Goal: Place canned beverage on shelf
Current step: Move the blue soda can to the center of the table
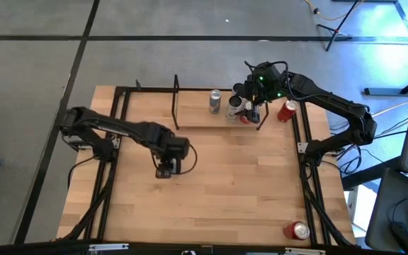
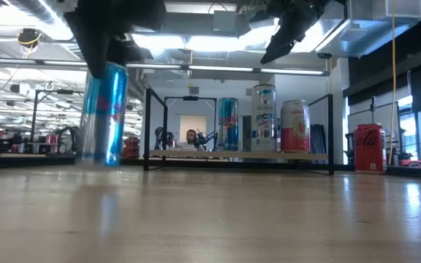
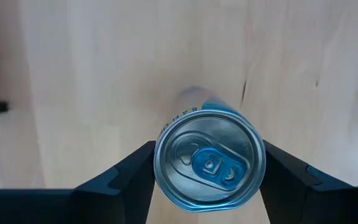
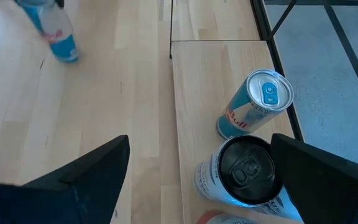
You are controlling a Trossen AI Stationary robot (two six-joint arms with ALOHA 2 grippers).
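Blue can (image 3: 209,160) between left claw (image 3: 207,177) fingers.

Table (image 1: 225,184) — person (image 2: 190,136) in room behind.

Blue-and-silver can (image 2: 104,113) up front. On the light wood shelf (image 2: 196,155): blue, white-grey and red-white cans. Red can (image 2: 369,147) beside it.

In the high view the left gripper (image 1: 165,168) covers its blue can (image 2: 104,113), and the right gripper (image 1: 250,99) hides part of the shelf (image 1: 197,122) toward 3 o'clock. The low view crops both arms at 12 o'clock. A red can (image 4: 219,218) is cut off in the right wrist view.
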